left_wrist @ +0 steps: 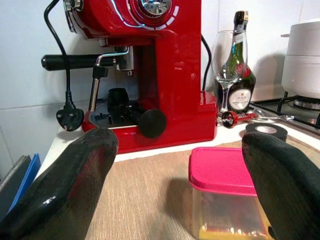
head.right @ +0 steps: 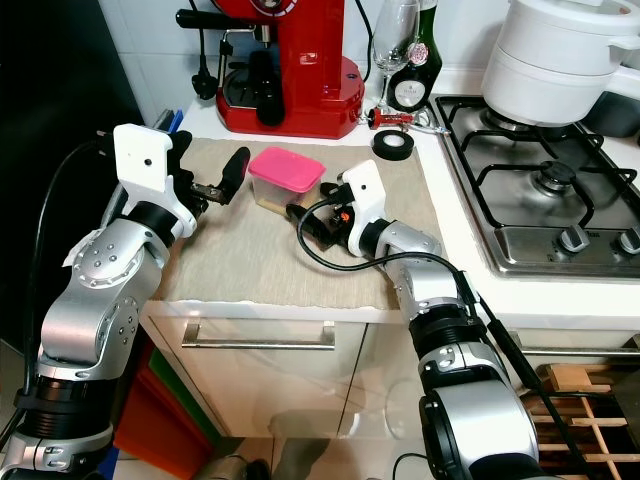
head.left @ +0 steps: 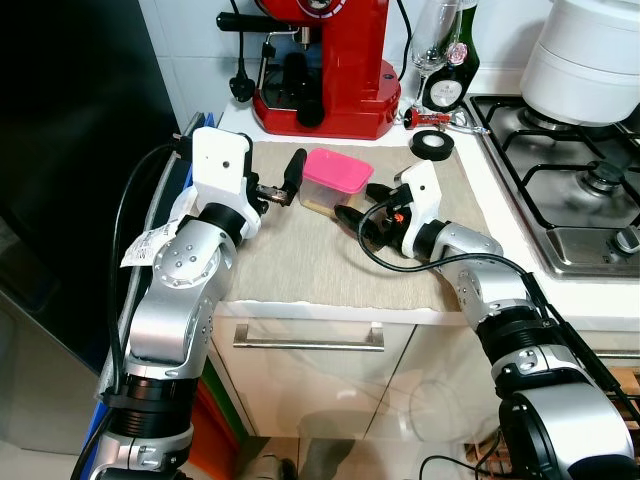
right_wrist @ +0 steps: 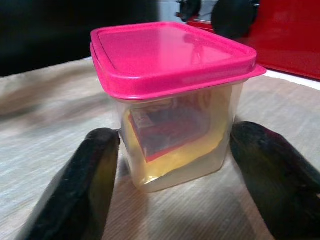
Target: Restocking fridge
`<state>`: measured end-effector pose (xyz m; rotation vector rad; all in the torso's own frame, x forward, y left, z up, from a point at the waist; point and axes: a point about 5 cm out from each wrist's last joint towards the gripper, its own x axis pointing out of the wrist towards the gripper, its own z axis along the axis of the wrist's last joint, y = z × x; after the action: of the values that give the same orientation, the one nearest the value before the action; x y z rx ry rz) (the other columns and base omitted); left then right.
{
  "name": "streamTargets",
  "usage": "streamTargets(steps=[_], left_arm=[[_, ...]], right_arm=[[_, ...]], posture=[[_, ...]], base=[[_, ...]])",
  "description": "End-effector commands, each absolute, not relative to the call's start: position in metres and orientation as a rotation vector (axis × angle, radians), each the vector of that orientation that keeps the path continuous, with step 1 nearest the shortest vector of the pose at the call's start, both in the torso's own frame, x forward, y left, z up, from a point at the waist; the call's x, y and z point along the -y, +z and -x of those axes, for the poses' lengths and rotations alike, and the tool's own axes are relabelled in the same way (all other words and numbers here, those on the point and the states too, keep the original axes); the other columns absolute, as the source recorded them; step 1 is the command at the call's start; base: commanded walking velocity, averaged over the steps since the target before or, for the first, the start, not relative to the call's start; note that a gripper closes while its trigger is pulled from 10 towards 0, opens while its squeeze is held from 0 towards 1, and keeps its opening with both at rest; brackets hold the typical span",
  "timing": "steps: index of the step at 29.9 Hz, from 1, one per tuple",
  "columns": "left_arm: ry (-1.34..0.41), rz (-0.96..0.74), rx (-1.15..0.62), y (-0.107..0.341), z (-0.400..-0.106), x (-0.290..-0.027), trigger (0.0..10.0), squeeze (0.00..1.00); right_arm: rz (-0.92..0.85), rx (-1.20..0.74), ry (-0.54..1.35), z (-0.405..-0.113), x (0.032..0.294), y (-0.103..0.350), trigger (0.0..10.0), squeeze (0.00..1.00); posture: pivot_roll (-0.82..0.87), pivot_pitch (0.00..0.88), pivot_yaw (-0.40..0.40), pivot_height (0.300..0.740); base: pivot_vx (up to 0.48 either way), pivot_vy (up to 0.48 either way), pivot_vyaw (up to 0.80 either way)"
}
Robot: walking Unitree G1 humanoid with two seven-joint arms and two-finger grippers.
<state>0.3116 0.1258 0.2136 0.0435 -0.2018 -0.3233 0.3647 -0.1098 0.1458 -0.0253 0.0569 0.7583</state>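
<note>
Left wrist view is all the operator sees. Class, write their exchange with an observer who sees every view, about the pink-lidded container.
Operator: Is the other gripper near the container?
Observer: Yes. The right gripper is open, with one finger on each side of the pink-lidded container.
Operator: Where is my gripper relative to it?
Observer: From the head camera, the left gripper is open just to the container's left, not around it.

Wall: white tiles [head.left: 190, 60] behind the counter.
Counter: white worktop [head.left: 520, 250], beige cloth mat [head.left: 300, 250] laid over it.
Cabinet: cream drawer front with metal bar handle [head.left: 308, 338].
Hob: steel gas hob [head.left: 560, 180] at counter's right.
Left side: tall dark surface [head.left: 70, 150].
</note>
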Motion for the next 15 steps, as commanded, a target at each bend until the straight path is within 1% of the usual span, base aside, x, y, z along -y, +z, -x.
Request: streamTargets(steps=[1,7,9,12,13,15], left_arm=[[-0.320,-0.052,0.199,0.213,-0.312,-0.128,10.0,0.00],[-0.318,-0.055,0.191,0.210,-0.311,-0.129,10.0,0.00],[-0.323,-0.054,0.182,0.209,-0.311,-0.129,10.0,0.00],[-0.326,-0.053,0.179,0.209,-0.311,-0.128,10.0,0.00],[-0.337,-0.054,0.176,0.210,-0.311,-0.127,10.0,0.00],[-0.339,-0.055,0.176,0.210,-0.311,-0.127,10.0,0.00]], right_arm=[[0.060,0.050,0.719,-0.367,0.106,0.166,0.0,0.00],[0.066,0.109,0.713,-0.363,0.100,0.174,0.0,0.00],[0.057,0.157,0.723,-0.357,0.093,0.181,0.0,0.00],[0.048,0.182,0.726,-0.354,0.090,0.187,0.0,0.00],[0.035,0.215,0.733,-0.347,0.085,0.195,0.0,0.00],[0.033,0.222,0.734,-0.345,0.084,0.197,0.0,0.00]], posture=[[-0.03,0.023,0.026,0.740],[-0.03,0.030,0.030,0.740],[-0.04,0.042,0.035,0.740],[-0.04,0.040,0.037,0.740],[-0.05,0.040,0.039,0.740],[-0.05,0.040,0.040,0.740]], base=[[0.000,0.000,0.00],[0.000,0.000,0.00],[0.000,0.000,0.00],[0.000,0.000,0.00],[0.000,0.000,0.00],[0.000,0.000,0.00]])
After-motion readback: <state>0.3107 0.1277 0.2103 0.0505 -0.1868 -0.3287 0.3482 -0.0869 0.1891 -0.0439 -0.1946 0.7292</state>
